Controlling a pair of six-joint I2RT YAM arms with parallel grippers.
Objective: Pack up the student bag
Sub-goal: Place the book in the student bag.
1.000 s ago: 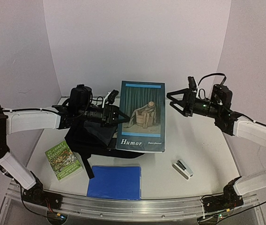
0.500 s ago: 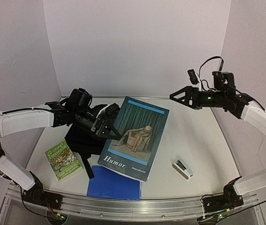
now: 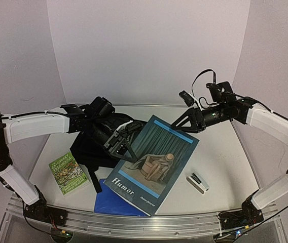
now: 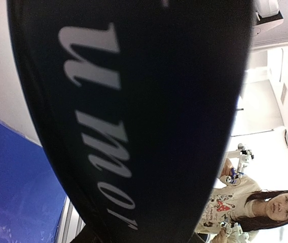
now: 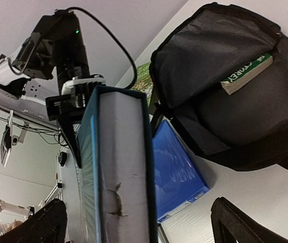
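Here, from above, we saw the student bag (image 3: pixel 85 152) lying flat on the table (image 3: pixel 225 152), left of centre, directly under the left arm and partly hidden by it. The left gripper (image 3: pixel 124 152) sat above the right part of the bag, clamped on the left edge of a large book titled "Humor" (image 3: pixel 156 162). The book was held off the table and tilted, with its lower corner hanging over a blue folder (image 3: pixel 106 202) that lay near the front edge. The right gripper (image 3: pixel 183 120) had its jaws spread wide at about the middle of the book's upper edge, well apart from the bag; we could not tell whether it touched the book. A small green book (image 3: pixel 69 173) lay just left of the bag, by the left wall. A small white and black device (image 3: pixel 198 182) lay right of the big book. Bare tabletop stretched from there to the right wall and behind the bag to the back wall.
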